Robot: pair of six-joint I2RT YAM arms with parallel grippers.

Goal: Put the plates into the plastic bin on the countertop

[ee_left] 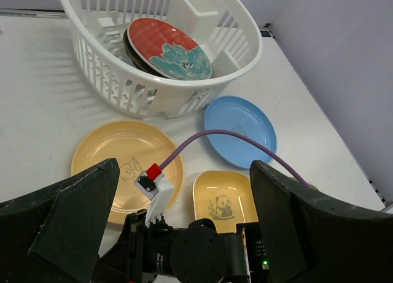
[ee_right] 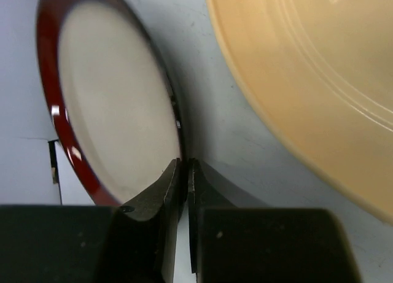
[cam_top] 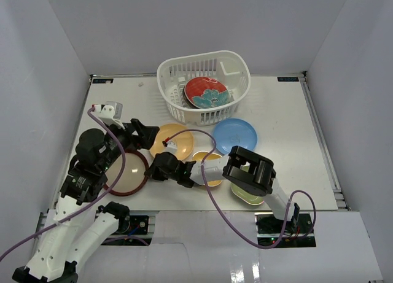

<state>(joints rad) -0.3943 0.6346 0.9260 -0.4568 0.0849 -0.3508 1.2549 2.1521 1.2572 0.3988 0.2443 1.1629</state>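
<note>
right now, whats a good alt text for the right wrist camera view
The right gripper, nearly shut, appears to pinch the edge of a round cream plate with a glossy dark red-brown rim, lying on the white table. Part of a round orange-yellow plate fills the upper right.

One white bin (cam_top: pixel 202 71) at twelve o'clock. Two plates showing inside: floral plate (cam_top: pixel 207 91), dark plate (ee_left: pixel 127 46) beneath. Five more on the tabletop (cam_top: pixel 295 166): orange-yellow plate (ee_left: pixel 116 160), blue plate (cam_top: pixel 234 134), brown-rimmed plate (cam_top: pixel 130 175), yellow panda dish (ee_left: pixel 221 200), green dish (cam_top: pixel 244 198). Two arms: left arm (cam_top: pixel 92 160), right arm (cam_top: pixel 249 169).
</note>
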